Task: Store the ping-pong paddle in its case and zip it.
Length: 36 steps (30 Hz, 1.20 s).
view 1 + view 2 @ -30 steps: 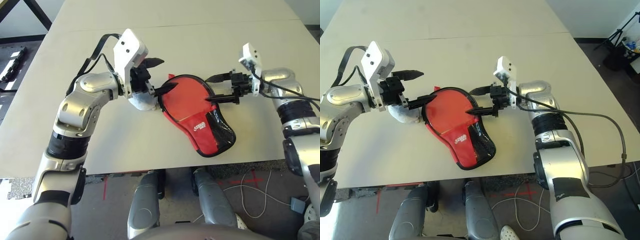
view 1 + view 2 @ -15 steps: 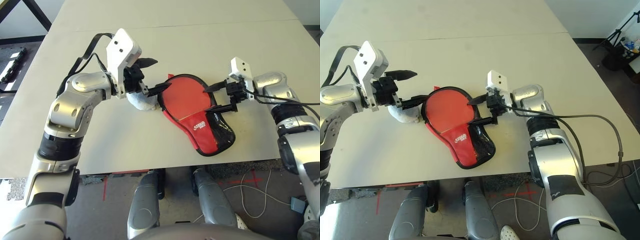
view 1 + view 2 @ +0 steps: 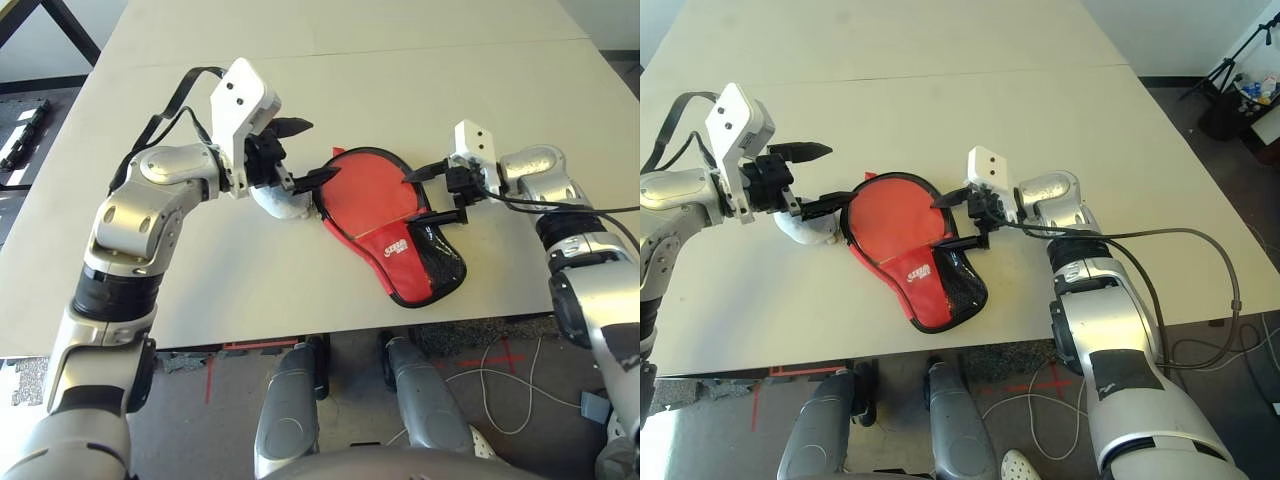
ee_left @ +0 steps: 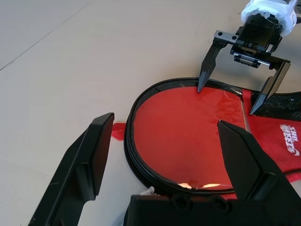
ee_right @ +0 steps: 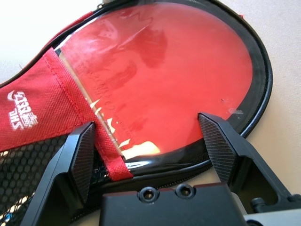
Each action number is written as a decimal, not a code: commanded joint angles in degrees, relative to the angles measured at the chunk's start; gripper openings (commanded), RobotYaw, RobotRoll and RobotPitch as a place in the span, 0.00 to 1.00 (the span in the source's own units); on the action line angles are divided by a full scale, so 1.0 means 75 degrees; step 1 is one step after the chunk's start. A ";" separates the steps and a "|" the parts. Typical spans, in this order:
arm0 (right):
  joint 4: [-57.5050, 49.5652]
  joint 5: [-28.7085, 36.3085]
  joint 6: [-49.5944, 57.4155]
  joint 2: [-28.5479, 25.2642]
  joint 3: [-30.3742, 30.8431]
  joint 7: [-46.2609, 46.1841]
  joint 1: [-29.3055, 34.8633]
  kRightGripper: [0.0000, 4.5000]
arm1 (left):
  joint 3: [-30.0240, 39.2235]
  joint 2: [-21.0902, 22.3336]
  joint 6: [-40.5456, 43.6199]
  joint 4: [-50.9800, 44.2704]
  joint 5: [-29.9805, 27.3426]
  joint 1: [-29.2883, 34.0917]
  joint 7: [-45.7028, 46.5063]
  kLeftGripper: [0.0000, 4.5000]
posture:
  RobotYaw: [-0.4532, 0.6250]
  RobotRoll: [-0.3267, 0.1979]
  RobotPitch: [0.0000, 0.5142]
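Note:
The red case (image 3: pixel 400 268) lies flat near the table's front edge, with its black mesh pocket and white logo facing up. Its round end is covered by a clear plastic window, ringed by black zipper trim. There the ping-pong paddle's glossy red face (image 3: pixel 365 190) shows inside; the handle is hidden under the fabric. My left gripper (image 3: pixel 310 152) is open at the round end's left rim, its lower fingertip close to the trim. My right gripper (image 3: pixel 413 197) is open at the right rim, one tip by the zipper trim (image 4: pixel 200 89) and the other over the mesh pocket (image 4: pixel 277 103).
A pale grey plush lump (image 3: pixel 280 203) sits against the case's left side, under my left gripper. A small red tab (image 4: pixel 118 132) sticks out from the case rim there. The beige table (image 3: pixel 400 70) stretches bare behind the case; its front edge runs just below the pocket end.
My right gripper has moved left and lowered onto the case's right rim. My left arm has drawn slightly left. The case has stayed in place.

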 commanded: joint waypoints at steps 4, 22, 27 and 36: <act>0.0118 -0.0066 0.0033 0.0168 -0.0082 -0.0279 -0.0020 0.99 | 0.0057 0.0121 0.0061 -0.0126 -0.0027 0.0111 -0.0111 1.00 | 0.44 0.62 0.55; 0.0216 -0.0483 -0.0636 0.0117 0.0243 -0.0484 0.0240 0.99 | 0.0259 0.1957 0.0822 -0.0487 -0.0298 0.0844 -0.1174 1.00 | 0.45 0.62 0.57; 0.0230 -0.0487 -0.0588 0.0153 0.0255 -0.0546 0.0206 0.99 | -0.0139 0.1777 0.0218 -0.0229 0.0298 0.0865 -0.1039 1.00 | 0.45 0.62 0.57; 0.0208 -0.0461 -0.0471 0.0134 0.0227 -0.0579 0.0204 0.99 | -0.0844 0.1649 -0.0766 0.0474 0.1358 0.0796 -0.1104 1.00 | 0.44 0.62 0.57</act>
